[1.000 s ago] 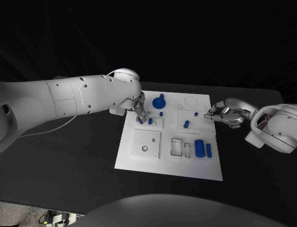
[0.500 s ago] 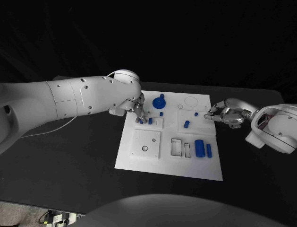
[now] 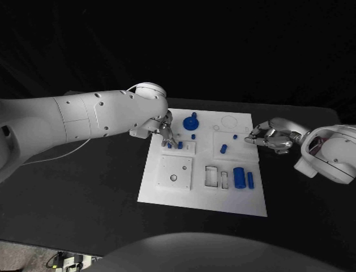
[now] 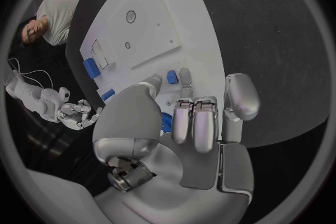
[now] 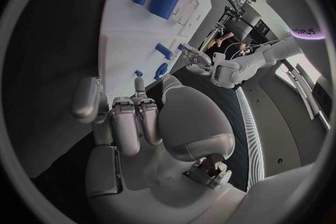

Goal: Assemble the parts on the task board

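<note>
The white task board (image 3: 201, 187) lies in the middle of the black table. My left hand (image 3: 164, 131) reaches down over its far left corner. In the left wrist view its thumb and a fingertip (image 4: 184, 75) hover above a small blue peg (image 4: 171, 77), which stands beside a second peg (image 3: 179, 145). A blue knob (image 3: 191, 120) sits just beyond that hand. My right hand (image 3: 267, 137) hovers at the board's right edge with its fingers curled in and nothing in them, close to a tiny blue piece (image 3: 235, 136). Another peg (image 3: 223, 148) lies mid-board.
A thick blue cylinder (image 3: 239, 177) and a thin blue bar (image 3: 249, 180) lie on the board's near right part, next to two rectangular slots (image 3: 212, 176). A square plate with holes (image 3: 175, 171) sits at the near left. Black table surrounds the board.
</note>
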You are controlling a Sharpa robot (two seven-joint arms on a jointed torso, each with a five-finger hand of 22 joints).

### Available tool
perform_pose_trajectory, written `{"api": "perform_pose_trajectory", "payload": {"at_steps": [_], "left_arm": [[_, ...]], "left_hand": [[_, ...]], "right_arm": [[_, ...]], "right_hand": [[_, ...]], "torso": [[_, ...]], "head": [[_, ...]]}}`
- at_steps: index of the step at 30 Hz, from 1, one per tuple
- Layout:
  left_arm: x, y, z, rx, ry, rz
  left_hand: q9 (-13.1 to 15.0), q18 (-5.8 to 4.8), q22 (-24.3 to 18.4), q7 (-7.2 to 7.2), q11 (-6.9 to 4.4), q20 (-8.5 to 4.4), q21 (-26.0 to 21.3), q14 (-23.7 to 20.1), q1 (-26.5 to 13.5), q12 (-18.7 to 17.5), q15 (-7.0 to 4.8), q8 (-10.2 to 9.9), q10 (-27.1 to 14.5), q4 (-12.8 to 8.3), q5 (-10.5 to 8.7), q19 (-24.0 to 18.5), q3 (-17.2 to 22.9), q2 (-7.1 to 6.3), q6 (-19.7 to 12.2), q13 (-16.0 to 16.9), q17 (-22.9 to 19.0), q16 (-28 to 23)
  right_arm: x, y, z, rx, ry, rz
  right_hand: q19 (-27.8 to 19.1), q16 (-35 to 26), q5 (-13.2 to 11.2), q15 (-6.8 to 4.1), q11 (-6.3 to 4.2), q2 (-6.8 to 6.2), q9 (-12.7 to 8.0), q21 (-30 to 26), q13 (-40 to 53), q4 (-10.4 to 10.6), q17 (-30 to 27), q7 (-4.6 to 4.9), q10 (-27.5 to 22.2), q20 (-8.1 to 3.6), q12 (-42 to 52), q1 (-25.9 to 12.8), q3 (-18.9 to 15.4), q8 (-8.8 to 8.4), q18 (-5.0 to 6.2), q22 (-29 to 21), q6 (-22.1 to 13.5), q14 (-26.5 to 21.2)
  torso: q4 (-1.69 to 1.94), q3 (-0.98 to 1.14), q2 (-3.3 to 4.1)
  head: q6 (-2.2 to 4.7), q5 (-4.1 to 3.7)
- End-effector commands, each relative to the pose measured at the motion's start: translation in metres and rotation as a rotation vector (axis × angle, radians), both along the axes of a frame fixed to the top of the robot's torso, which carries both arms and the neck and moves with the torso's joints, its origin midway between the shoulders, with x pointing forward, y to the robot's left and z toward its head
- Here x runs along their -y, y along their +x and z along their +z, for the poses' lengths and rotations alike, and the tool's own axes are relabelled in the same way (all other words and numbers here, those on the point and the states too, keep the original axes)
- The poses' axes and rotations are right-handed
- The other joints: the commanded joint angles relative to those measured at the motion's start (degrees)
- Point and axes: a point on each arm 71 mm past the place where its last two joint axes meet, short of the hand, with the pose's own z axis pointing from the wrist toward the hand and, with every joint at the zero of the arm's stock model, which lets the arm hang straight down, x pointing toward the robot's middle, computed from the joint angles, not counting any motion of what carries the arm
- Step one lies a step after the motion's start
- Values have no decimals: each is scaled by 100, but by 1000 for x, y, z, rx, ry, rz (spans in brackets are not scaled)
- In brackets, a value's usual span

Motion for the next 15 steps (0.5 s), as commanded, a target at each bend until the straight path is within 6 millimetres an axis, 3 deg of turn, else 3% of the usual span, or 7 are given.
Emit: {"api": "perform_pose_trajectory", "payload": {"at_steps": [1, 7, 13, 15], "left_arm": [[-5, -5, -5, -27, 22, -15], [-15, -11, 3, -78, -15, -14], [-32, -15, 30, -112, -77, -8], [-38, -15, 42, -122, -116, 0]], "left_hand": [[37, 64, 870, 209, 51, 13, -60, 602, -183, -48, 50, -107, 427, 34, -26, -67, -258, -69, -447, 1319, 1507, 14], [186, 100, 819, 289, 113, 58, -283, 602, 167, -174, 107, -117, 295, 10, -21, -183, -743, -86, -932, 1191, 1507, 14], [170, 111, 804, 344, 170, 108, -388, 566, 1054, -301, 161, -118, 147, -100, -19, -257, -987, -130, -1340, 1064, 1470, -20], [131, 100, 817, 396, 226, 141, -369, 450, 1446, -697, 216, -135, -300, -126, -22, -283, -1084, -111, -1536, 686, 1363, -120]], "right_arm": [[-1, -1, -1, -9, -10, 13], [1, -1, -1, -7, -10, 9], [3, 0, 0, 6, -4, 5], [3, 0, 0, 10, -2, 5]], "right_hand": [[-45, 1, 22, 36, 9, 5, -7, -18, 1508, -1, 1495, -6, 597, 11, 22, 55, 20, -25, 105, 766, -39, 587], [-47, -4, 24, 36, 8, 4, -7, -23, 1508, -2, 1491, -7, 597, 11, 22, 59, 22, -25, 105, 766, -38, 583], [-44, 1, 24, 36, 8, 1, -8, -19, 1508, -1, 1495, -6, 597, 11, 22, 59, 20, -25, 104, 767, -38, 588], [-44, 2, 24, 36, 8, 1, -8, -19, 1508, -1, 1496, -6, 597, 11, 22, 59, 20, -25, 104, 767, -38, 589]], "torso": [[-2, -1, -1], [-3, 0, -5], [-3, -1, -3], [2, -2, -2]], "head": [[1, -20], [1, -43], [1, -69], [1, -74]]}}
